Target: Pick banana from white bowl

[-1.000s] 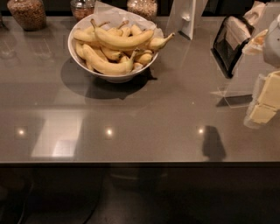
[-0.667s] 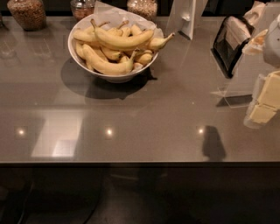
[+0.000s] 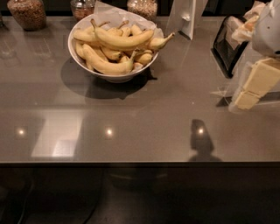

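The white bowl [image 3: 109, 75] stands at the back left of the grey table and holds several yellow bananas. The banana [image 3: 123, 41] lies across the top of the pile, long, slender and curved, with its thin stem pointing up at the left. A thicker banana [image 3: 105, 65] lies along the front of the bowl, and a shorter one [image 3: 158, 42] sticks its stem out over the right rim. My gripper [image 3: 256, 85] hangs at the far right of the view, above the table, well to the right of the bowl and apart from it. It holds nothing that I can see.
Three glass jars [image 3: 28, 13] [image 3: 82, 8] [image 3: 142, 7] stand along the back edge behind the bowl. A white upright stand [image 3: 185, 17] is right of the bowl. A black holder [image 3: 226, 43] with paper sits at the back right. The table's front edge [image 3: 131, 162] runs across the view.
My gripper has shifted a little to the left and up in the view, and its shadow on the table has moved left with it. The bowl and bananas have not moved.
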